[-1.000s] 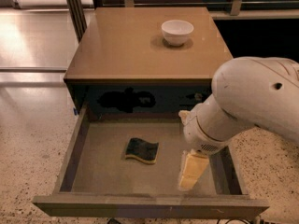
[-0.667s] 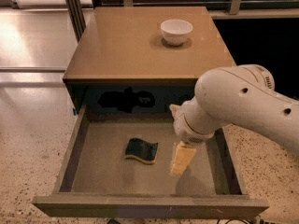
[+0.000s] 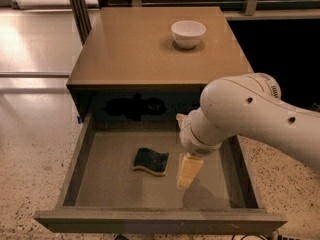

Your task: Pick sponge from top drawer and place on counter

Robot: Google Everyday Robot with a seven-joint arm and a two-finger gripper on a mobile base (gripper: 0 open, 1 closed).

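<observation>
The sponge [image 3: 151, 161], dark green-black on top with a yellow base, lies flat on the floor of the open top drawer [image 3: 100, 184], left of centre. My gripper [image 3: 181, 153] hangs inside the drawer just right of the sponge, apart from it. It is open and empty, with one tan finger [image 3: 189, 170] pointing down near the drawer floor. The white arm reaches in from the right and hides the right part of the drawer. The tan counter [image 3: 130, 49] lies above the drawer.
A white bowl [image 3: 188, 33] stands on the counter at the back right. Speckled floor surrounds the cabinet. Dark metal posts stand at the back left. The drawer front panel [image 3: 160, 223] is nearest the camera.
My gripper has moved left and a little back inside the drawer, closer to the sponge. The sponge has not moved.
</observation>
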